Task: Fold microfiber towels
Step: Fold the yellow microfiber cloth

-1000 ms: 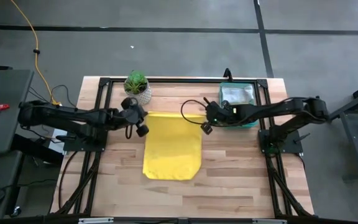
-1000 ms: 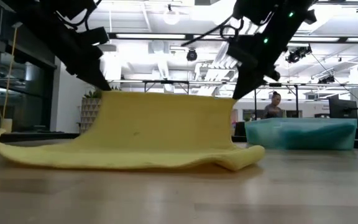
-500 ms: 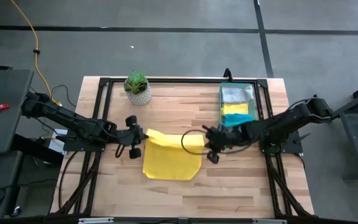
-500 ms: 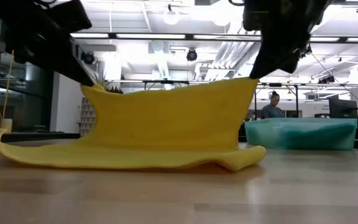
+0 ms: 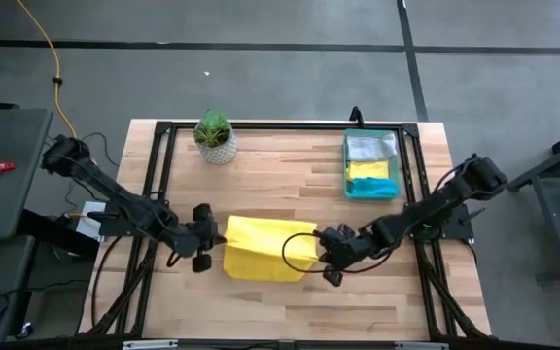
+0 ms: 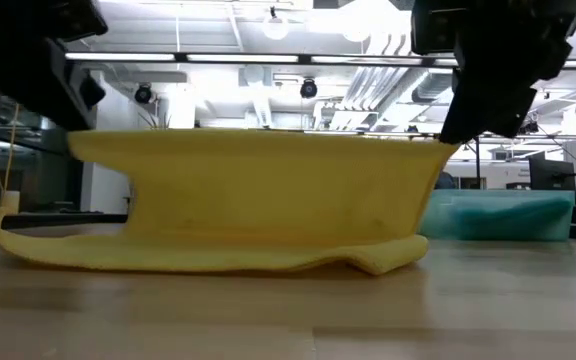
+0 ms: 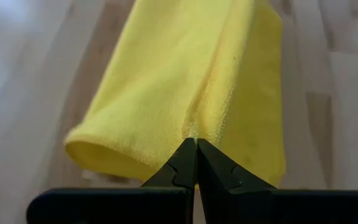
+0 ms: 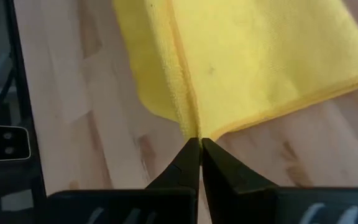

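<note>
Item: yellow microfiber towel (image 5: 265,248), mid-fold.
I am pinching its raised edge, left tool (image 5: 205,250) and right tool (image 5: 328,252) clamping opposite corners, long axis running between them.

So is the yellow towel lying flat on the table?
No, both grippers hold one edge of the yellow towel up in the air above the table.

**Clearance around the fold**

Open wood along bottom of frame, below yellow towel (image 5: 268,248). Centre top also bare between plant pot (image 5: 215,138), upper left, and green tray (image 5: 371,164), upper right. Left gripper (image 5: 205,251) and right gripper (image 5: 325,251) blocking either side of towel, mid-frame.
</note>
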Controlling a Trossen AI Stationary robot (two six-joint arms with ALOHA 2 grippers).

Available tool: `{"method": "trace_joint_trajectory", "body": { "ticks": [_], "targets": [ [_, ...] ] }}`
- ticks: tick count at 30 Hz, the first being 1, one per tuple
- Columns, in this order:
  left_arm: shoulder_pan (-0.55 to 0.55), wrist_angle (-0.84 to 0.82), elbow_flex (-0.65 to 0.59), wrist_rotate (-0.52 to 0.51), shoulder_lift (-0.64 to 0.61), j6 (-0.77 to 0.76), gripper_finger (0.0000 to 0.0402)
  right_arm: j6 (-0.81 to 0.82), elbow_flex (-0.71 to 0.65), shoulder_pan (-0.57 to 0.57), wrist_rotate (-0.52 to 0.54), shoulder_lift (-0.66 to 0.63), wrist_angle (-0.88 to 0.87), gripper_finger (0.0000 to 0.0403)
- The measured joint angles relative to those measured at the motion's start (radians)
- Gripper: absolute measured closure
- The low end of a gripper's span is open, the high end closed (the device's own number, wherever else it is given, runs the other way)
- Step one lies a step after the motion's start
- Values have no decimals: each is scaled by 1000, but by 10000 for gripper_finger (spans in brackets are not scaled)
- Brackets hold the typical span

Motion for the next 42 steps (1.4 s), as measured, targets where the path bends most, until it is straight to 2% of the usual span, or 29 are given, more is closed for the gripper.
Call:
{"method": "trace_joint_trajectory", "body": {
  "ticks": [13,30,34,42],
  "targets": [
    [-93,93,0,19,176,-125,401,39,1,24,-62,62,45,403],
    [-139,195,0,57,280,-154,400,2,1,23,-69,62,37,399],
    [-140,195,-1,88,293,-154,384,-17,1,23,-100,62,33,358],
    [-140,190,-1,117,260,-128,299,-73,1,7,-171,62,32,216]
  ]
}}
